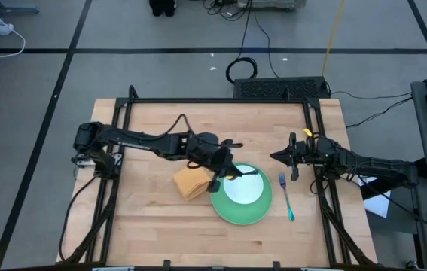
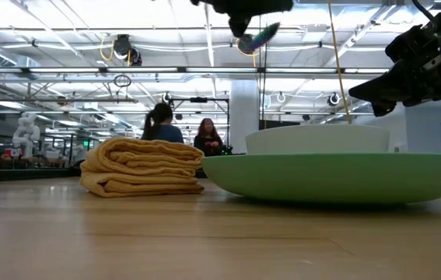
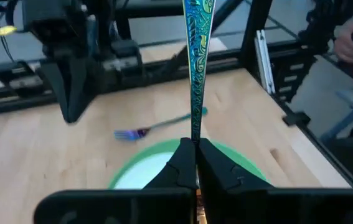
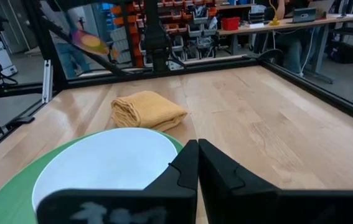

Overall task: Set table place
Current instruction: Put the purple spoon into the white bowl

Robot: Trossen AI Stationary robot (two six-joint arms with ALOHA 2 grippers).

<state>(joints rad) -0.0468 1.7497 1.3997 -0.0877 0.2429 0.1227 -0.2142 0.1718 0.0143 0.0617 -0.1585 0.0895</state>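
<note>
- Green plate on the pale wooden bench, near its middle, with the white bowl nested inside it: seemingly the anchor for the rest of the setting.
- Orange napkin, folded, flat on the wood just beside the plate on the left arm's side, close to the rim but apparently not touching it; probably meant as the flank of the place setting.
- Blue-handled fork flat on the bench on the other side of the plate, near its rim, roughly parallel to the plate's edge and well clear of the bowl.
- Left end effector up in the air above the near edge of the plate, clenched on the teal-handled spoon, handle pinched between the dark fingers and jutting straight forward in the wrist view; in the low view, iridescent bowl of the spoon hanging high over the white bowl. Held aloft, most likely, so as to clear the crockery on the way to a spot on the bench.
- Right end effector closed and empty, raised over the bench beyond the fork, off to the side; parked, by the look of it, so as to leave the plate area to the other arm.
- Spoon the one piece not yet laid down; likely place beside the fork or the plate, though that is a guess.
</note>
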